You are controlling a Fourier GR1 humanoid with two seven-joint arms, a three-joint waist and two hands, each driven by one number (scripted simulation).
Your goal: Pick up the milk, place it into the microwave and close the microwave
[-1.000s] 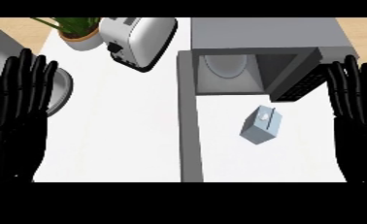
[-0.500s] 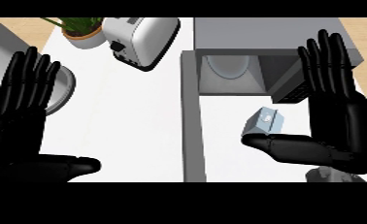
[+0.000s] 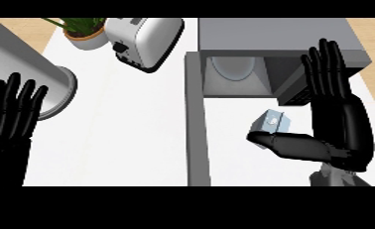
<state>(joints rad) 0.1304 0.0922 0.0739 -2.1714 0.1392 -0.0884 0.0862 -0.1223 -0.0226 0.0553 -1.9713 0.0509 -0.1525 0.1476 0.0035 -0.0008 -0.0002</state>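
Right hand at the milk, microwave open.

The milk [image 3: 276,122] sits on the bench [image 3: 132,124] before the open microwave [image 3: 278,49], right hand [image 3: 337,109] spread wide, thumb over it. Left hand [image 3: 18,111] rests open at the left edge; toaster [image 3: 143,42] and plant [image 3: 81,29] stand side by side.

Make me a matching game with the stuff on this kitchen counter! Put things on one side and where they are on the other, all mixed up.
Things:
1. milk carton
2. toaster
3. potted plant
4. left robot hand

Places:
A. at the far left corner of the counter
B. at the view's left edge, fingers up, resting
C. in front of the open microwave, by the right robot hand's thumb
D. just right of the potted plant

Pairs: 1-C, 2-D, 3-A, 4-B
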